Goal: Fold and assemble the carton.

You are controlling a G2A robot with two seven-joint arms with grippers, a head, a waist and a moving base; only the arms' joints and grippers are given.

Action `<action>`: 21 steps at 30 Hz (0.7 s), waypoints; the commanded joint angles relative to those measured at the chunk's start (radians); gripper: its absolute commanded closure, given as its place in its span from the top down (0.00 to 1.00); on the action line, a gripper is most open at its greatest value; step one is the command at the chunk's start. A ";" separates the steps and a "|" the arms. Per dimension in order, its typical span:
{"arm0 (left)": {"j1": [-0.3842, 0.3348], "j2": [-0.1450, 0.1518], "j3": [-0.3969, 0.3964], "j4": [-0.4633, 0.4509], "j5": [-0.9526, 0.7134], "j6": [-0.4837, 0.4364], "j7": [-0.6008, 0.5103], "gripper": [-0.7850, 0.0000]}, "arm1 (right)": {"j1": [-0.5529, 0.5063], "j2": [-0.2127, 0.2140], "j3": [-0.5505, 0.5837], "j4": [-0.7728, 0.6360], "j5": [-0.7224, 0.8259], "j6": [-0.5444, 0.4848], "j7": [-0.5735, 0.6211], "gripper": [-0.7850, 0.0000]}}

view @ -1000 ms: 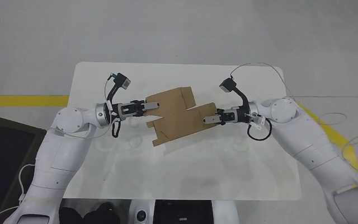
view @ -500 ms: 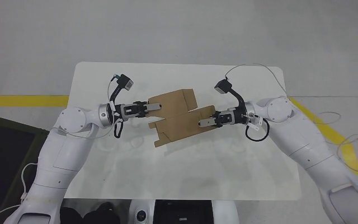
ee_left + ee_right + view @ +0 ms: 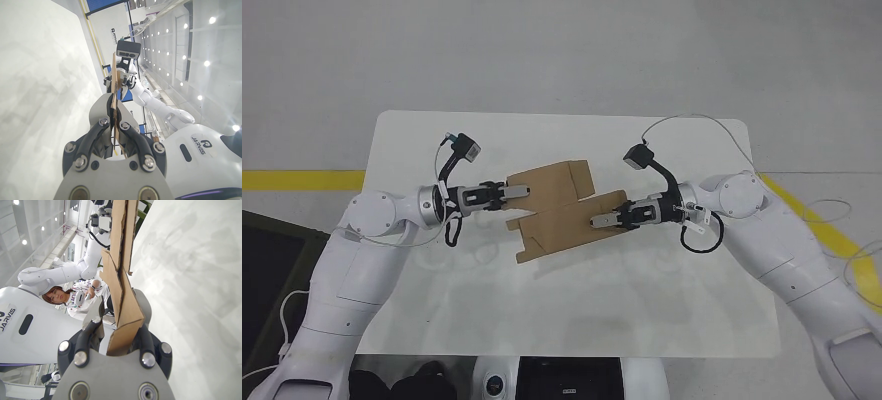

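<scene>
A: Carton (image 3: 552, 205) — where is it, how far along?
B: Flat, unfolded, held over the middle of the surface (image 3: 682, 300). Left fingers (image 3: 98, 108) are clamped on one edge; right fingers (image 3: 97, 311) stand apart around the opposite edge. All folding looks left to do.

The flat brown carton (image 3: 554, 203) sat over the middle of the white table (image 3: 422, 140). The left gripper (image 3: 517, 189) met the carton's left edge, and the right gripper (image 3: 599, 219) reached over its right part.
</scene>
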 commanded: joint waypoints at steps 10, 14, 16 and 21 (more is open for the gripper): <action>0.000 0.002 -0.008 0.002 -0.041 0.018 -0.021 0.00 | 0.000 -0.009 0.005 0.008 0.002 0.012 0.012 0.00; 0.003 0.004 -0.016 -0.004 -0.035 0.010 -0.009 1.00 | -0.001 -0.013 0.008 0.012 0.006 0.016 0.016 0.00; 0.004 0.005 -0.019 -0.007 -0.036 0.010 -0.006 1.00 | -0.003 -0.014 0.010 0.016 0.014 0.019 0.019 0.00; 0.008 0.006 -0.025 -0.010 -0.043 0.015 -0.001 1.00 | -0.004 -0.021 0.015 0.059 0.018 0.042 0.027 0.00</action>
